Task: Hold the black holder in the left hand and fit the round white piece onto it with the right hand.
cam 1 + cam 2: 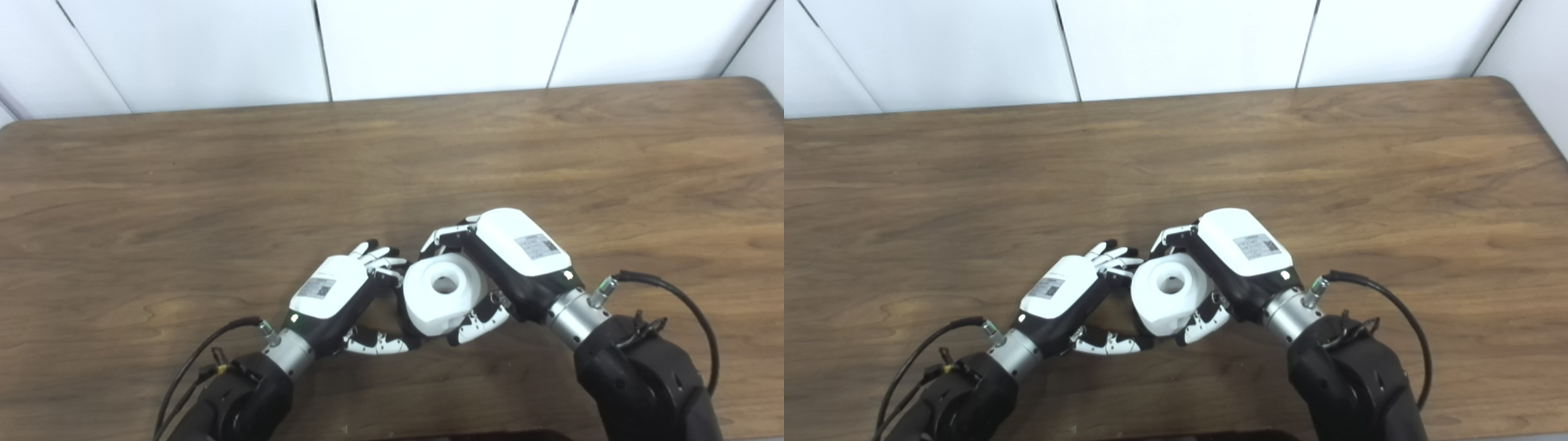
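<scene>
The round white piece (444,293), a thick ring with a centre hole, is held just above the table between the two hands. My right hand (511,263) is shut on it, with fingers over its far side and thumb under its near edge. My left hand (343,294) meets it from the left, fingers curled at the top and thumb stretched underneath. Only a dark sliver of the black holder (401,309) shows, pressed against the white piece's left side inside the left hand's grasp. The rest of the holder is hidden.
The wooden table (392,165) stretches far beyond the hands, with its back edge against a white panelled wall (429,43). Black cables loop from both wrists near the front edge.
</scene>
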### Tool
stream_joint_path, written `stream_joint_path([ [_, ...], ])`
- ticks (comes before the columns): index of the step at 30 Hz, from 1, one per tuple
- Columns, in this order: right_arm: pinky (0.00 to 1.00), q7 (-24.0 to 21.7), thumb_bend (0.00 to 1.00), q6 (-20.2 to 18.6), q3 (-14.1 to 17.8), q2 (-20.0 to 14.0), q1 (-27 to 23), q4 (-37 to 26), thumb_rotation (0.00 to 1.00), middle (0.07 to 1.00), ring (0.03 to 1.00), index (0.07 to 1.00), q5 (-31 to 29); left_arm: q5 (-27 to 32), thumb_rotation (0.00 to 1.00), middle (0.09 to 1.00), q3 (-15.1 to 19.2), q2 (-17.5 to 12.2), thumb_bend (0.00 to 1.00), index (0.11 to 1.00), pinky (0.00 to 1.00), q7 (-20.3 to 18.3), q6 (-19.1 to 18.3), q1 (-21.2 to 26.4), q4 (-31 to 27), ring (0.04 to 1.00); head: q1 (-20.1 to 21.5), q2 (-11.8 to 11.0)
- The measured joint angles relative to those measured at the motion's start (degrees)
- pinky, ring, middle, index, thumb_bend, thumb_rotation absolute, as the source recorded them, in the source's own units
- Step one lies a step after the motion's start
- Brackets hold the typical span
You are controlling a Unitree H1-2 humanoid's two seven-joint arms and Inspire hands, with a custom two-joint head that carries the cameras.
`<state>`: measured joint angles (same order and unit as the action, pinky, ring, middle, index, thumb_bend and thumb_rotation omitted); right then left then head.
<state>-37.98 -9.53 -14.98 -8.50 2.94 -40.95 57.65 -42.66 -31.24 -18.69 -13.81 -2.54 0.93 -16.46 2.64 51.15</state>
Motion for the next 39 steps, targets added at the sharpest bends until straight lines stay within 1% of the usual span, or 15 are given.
stream_joint_path([
  [6,0.82,1.6,0.53,0.5,-0.1,-0.3,0.1,1.0,0.01,0.435,0.617,0.524,-0.8,-0.1,0.06,0.813,0.0,0.1,0.52,0.488,1.0,-0.1,0.0,0.0,0.0,0.916,0.0,0.1],
  [16,0.82,1.6,0.53,0.4,-0.4,-0.6,0.1,1.0,0.01,0.432,0.608,0.523,-0.8,-0.1,0.06,0.812,0.1,0.2,0.52,0.488,1.0,-0.2,-0.1,0.0,-0.2,0.916,0.2,0.7],
  [24,0.83,0.2,0.53,0.2,-0.7,-0.9,-0.6,0.9,0.0,0.44,0.601,0.52,-0.6,-0.4,0.06,0.812,0.1,0.3,0.52,0.488,1.0,-0.2,-0.1,0.0,-0.2,0.916,0.1,1.0],
  [34,0.83,-4.3,0.53,-1.2,-0.6,-1.0,-2.0,-0.3,0.01,0.425,0.61,0.523,0.9,-0.4,0.06,0.812,0.1,0.5,0.52,0.488,1.0,-0.5,-0.3,0.0,-0.4,0.917,0.3,1.3],
  [39,0.82,-4.8,0.53,-1.3,-0.5,-1.0,-2.1,-0.6,0.01,0.434,0.618,0.525,1.6,-0.6,0.06,0.811,0.1,0.6,0.52,0.488,1.0,-0.7,-0.7,0.0,-0.6,0.916,0.1,1.3],
])
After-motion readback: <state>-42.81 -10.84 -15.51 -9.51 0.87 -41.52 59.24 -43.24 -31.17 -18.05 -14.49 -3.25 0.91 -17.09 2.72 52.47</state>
